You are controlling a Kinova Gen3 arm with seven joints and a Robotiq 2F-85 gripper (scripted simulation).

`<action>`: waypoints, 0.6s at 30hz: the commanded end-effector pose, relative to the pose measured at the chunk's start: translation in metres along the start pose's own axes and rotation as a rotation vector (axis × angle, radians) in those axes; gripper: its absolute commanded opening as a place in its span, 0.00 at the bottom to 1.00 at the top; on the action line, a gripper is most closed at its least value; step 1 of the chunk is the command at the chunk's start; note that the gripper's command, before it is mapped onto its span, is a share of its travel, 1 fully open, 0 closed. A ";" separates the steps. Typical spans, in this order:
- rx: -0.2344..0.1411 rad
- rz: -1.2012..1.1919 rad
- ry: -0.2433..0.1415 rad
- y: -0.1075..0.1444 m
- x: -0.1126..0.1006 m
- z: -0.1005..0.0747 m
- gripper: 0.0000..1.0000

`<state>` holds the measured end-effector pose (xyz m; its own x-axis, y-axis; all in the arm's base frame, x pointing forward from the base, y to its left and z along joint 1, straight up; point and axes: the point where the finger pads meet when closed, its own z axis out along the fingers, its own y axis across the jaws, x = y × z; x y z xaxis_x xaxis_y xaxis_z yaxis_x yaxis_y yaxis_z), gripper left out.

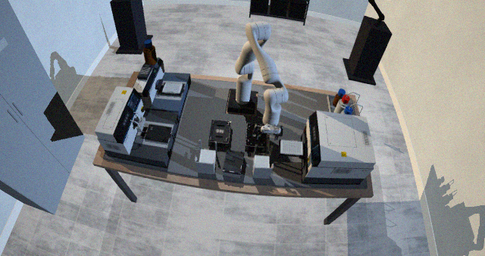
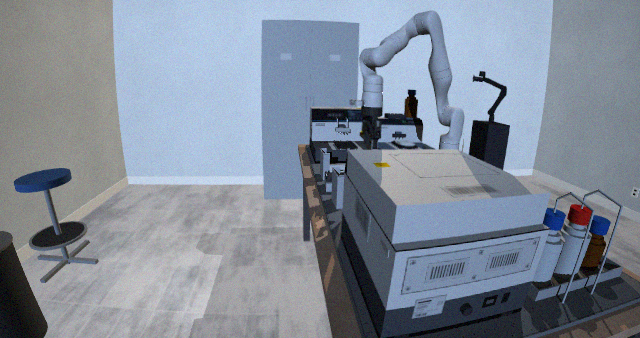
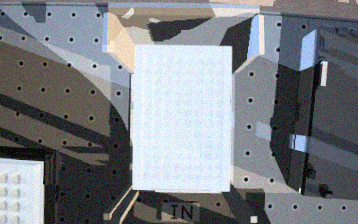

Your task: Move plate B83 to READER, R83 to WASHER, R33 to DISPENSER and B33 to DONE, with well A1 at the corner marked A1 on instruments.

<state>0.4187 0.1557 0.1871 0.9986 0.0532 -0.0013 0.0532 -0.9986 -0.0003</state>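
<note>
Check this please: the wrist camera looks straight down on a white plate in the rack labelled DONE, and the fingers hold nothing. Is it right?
One detail is wrong: in the wrist view the label below the white plate reads IN, not DONE. The rest stands: the camera looks straight down on that plate and the open fingers hold nothing.

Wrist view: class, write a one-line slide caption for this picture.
Looking straight down on a white well plate in the rack labelled IN, with a second plate's corner at lower left.

White plate (image 3: 181, 118) flat in IN rack (image 3: 118, 46)
</note>
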 end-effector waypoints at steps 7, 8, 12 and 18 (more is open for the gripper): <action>0.001 0.000 0.002 0.000 0.014 -0.001 1.00; 0.001 0.000 0.002 0.000 0.017 -0.001 1.00; 0.001 0.000 0.002 0.000 0.024 -0.001 1.00; 0.001 0.000 0.002 0.000 0.044 -0.001 1.00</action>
<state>0.4527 0.1575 0.1871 0.9986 0.0532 -0.0004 0.0532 -0.9986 -0.0004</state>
